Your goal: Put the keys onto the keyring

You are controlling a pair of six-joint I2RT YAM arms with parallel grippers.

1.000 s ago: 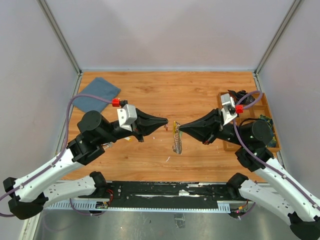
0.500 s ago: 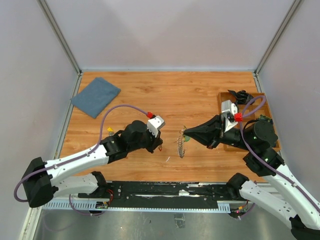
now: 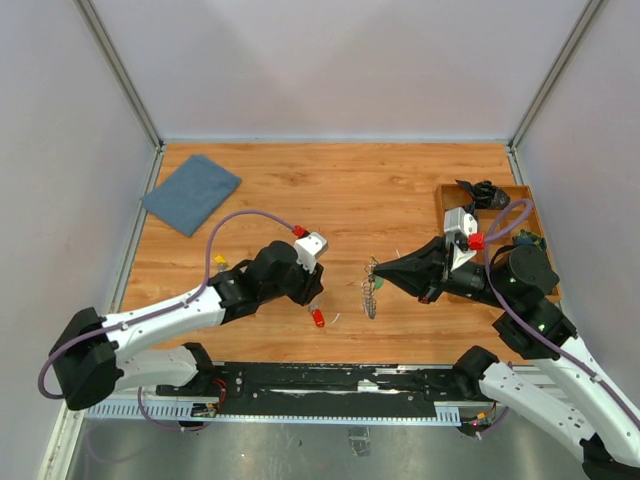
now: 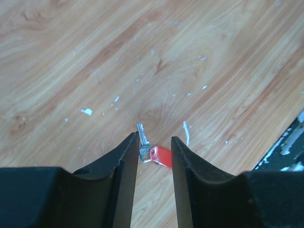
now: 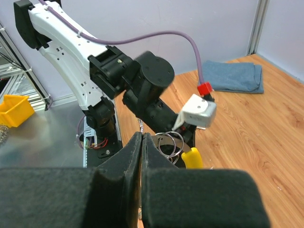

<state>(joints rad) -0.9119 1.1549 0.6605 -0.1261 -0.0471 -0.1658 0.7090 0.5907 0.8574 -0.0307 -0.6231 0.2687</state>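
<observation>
A small silver key with a red head (image 4: 155,153) lies flat on the wood, just past the tips of my left gripper (image 4: 154,140), whose jaws stand apart and touch nothing. From above, this red key (image 3: 318,318) lies just in front of the left gripper (image 3: 314,302). My right gripper (image 5: 142,136) is shut on the thin wire of the keyring (image 5: 169,141), which carries small rings and a yellow tag (image 5: 191,158). In the top view the keyring (image 3: 370,296) hangs below the right gripper (image 3: 376,268), above the table.
A yellow-headed key (image 3: 219,262) lies on the table just behind the left arm. A folded blue cloth (image 3: 190,190) sits at the back left. A wooden tray (image 3: 530,215) with black cable bundles stands at the right edge.
My left gripper dropped from beside the keyring toward the table and opened; the red key now lies loose on the wood. My right gripper sank slightly with the keyring.
</observation>
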